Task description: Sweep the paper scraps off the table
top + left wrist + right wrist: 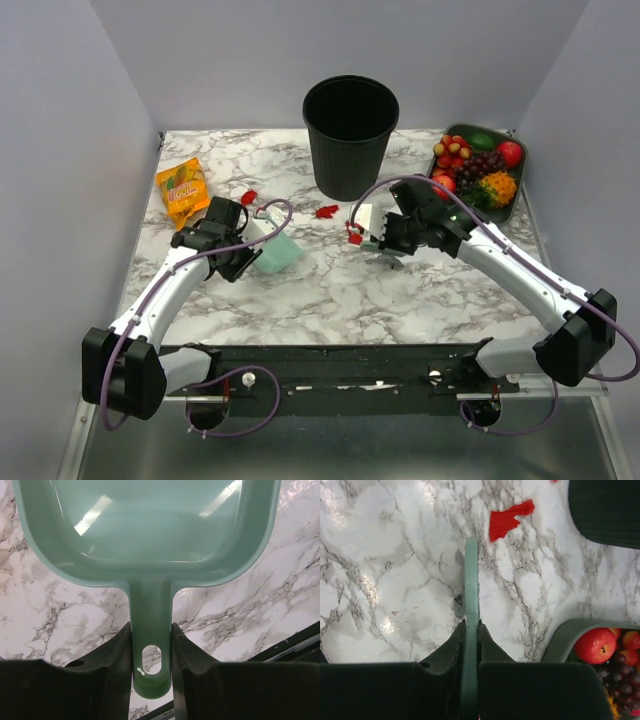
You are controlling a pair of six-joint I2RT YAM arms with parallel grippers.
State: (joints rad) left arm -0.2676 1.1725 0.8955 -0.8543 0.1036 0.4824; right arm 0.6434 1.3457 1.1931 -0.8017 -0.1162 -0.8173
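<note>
Several paper scraps (326, 211) lie unswept on the table (400, 300), the dustpan (150, 525) empty in the left gripper (152, 630)'s pinch, while the right gripper (471, 630) clamps a thin teal tool (471, 570).

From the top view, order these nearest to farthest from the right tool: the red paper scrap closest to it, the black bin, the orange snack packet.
1. red paper scrap, just left of the right tool.
2. black bin, behind it, mid-table.
3. orange snack packet, far left edge.
</note>
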